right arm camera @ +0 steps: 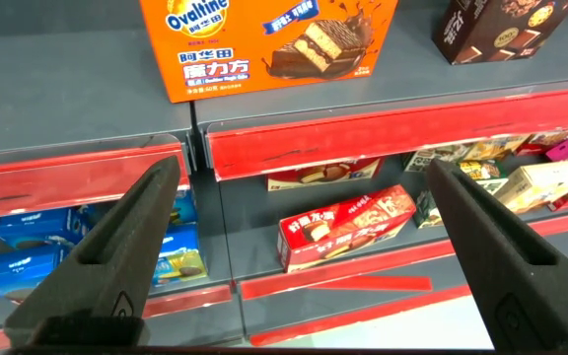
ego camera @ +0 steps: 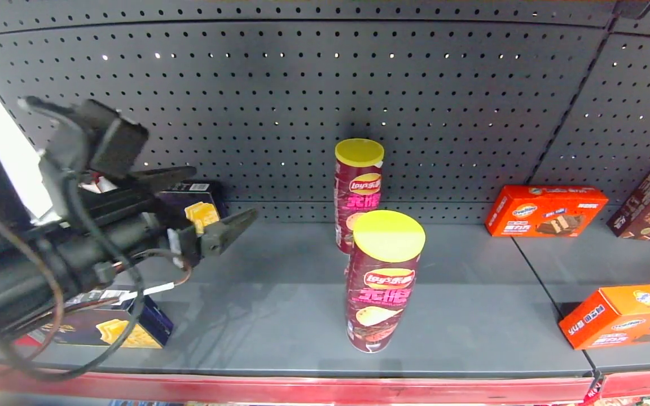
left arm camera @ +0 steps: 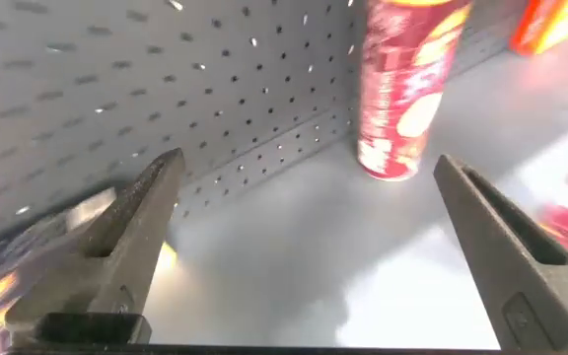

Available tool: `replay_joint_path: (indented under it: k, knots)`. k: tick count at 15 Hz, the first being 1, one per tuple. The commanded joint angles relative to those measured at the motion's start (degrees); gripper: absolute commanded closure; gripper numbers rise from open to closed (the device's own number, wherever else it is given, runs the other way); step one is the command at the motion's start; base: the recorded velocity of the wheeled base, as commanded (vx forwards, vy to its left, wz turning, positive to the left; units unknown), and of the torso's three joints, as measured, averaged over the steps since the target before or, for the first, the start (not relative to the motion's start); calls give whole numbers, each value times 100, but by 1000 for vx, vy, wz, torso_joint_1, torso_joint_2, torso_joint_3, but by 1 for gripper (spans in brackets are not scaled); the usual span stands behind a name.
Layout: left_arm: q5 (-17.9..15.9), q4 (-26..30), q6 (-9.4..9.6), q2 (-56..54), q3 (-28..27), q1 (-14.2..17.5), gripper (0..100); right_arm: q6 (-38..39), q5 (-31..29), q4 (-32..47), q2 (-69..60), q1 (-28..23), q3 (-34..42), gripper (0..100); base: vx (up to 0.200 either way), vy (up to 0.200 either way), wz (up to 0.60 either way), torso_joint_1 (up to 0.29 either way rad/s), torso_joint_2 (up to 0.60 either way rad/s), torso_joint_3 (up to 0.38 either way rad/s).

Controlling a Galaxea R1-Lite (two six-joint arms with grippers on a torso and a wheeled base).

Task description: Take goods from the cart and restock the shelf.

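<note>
Shelf [ego camera: 280,316] carries the front chip can [ego camera: 382,282] upright near its centre, with the rear chip can [ego camera: 358,192] close behind at 12 o'clock, by the pegboard [ego camera: 246,113]. Left gripper [ego camera: 223,192] hovers at their 9 o'clock, fingers wide, empty. Right gripper [right arm camera: 302,166] faces lower shelves near an orange box [right arm camera: 269,44], fingers wide.

The shelf [ego camera: 280,321] and pegboard [ego camera: 257,90] are looking like matt grey painted metal — the cans [ego camera: 378,304] are showing glossy wrap under smooth plastic lids [ego camera: 388,235], the boxes [ego camera: 545,213] shining as slick cardboard.
</note>
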Motion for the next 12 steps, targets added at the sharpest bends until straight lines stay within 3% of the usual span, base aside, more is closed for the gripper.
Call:
replay_joint_path:
  k: [1, 3, 4, 5, 7, 8, 10, 12]
  knots:
    - [15, 59, -403, -2339, 1494, 6, 0, -2, -1, -1, 3, 2, 0, 0, 0, 0, 0, 0, 0, 0]
    - [24, 288, -605, -3368, 2179, 181, 0, -2, -1, -1, 3, 2, 0, 0, 0, 0, 0, 0, 0, 0]
    - [7, 832, -676, -4220, 2522, 577, 0, -2, -1, -1, 3, 2, 0, 0, 0, 0, 0, 0, 0, 0]
    - [7, 1105, -685, -4747, 2812, 735, 0, -2, -1, -1, 3, 2, 0, 0, 0, 0, 0, 0, 0, 0]
    - [-37, 1087, -614, -5433, 3603, 1500, 0, -2, -1, -1, 3, 2, 0, 0, 0, 0, 0, 0, 0, 0]
    - [-37, 1219, -465, -5837, 3779, 1886, 0, -2, -1, -1, 11, 2, -9, 0, 0, 0, 0, 0, 0, 0]
    - [-11, 2265, -368, -6751, 3779, 2449, 0, -2, -1, -1, 3, 2, 0, 0, 0, 0, 0, 0, 0, 0]
    - [-2, 3496, -403, -7701, 3779, 2466, 0, -2, -1, -1, 3, 2, 0, 0, 0, 0, 0, 0, 0, 0]
